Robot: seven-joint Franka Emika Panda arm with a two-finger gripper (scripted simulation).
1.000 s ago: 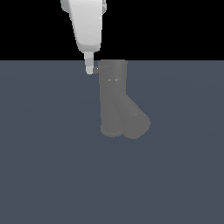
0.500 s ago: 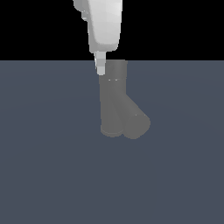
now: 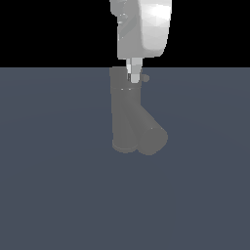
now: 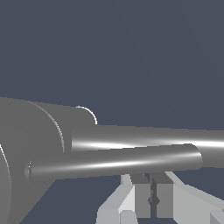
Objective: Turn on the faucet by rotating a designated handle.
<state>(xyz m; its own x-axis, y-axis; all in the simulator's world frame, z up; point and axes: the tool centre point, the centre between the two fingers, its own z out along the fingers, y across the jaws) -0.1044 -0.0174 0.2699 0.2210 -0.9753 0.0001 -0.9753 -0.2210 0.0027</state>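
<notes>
The faucet (image 3: 124, 110) is a matte grey upright cylinder, with a thick slanted spout (image 3: 149, 134) running down toward the exterior view's right. The handle's small round end (image 3: 145, 77) shows at the top cap, just to the right of my fingertips. My white gripper (image 3: 134, 75) hangs straight down onto the cap with its fingers together, holding nothing. In the wrist view the handle (image 4: 113, 162) is a thin shiny rod sticking out of the cap (image 4: 30, 144). A longer cylinder lies behind it. My gripper (image 4: 153, 192) is shut, its tips right beside the rod.
A flat dark blue-grey floor (image 3: 58, 195) surrounds the faucet. The background above it is black. No other objects show.
My gripper has moved toward the exterior view's right, from beside the faucet's top left edge to over the cap. The handle's end now shows to the right of the fingertips.
</notes>
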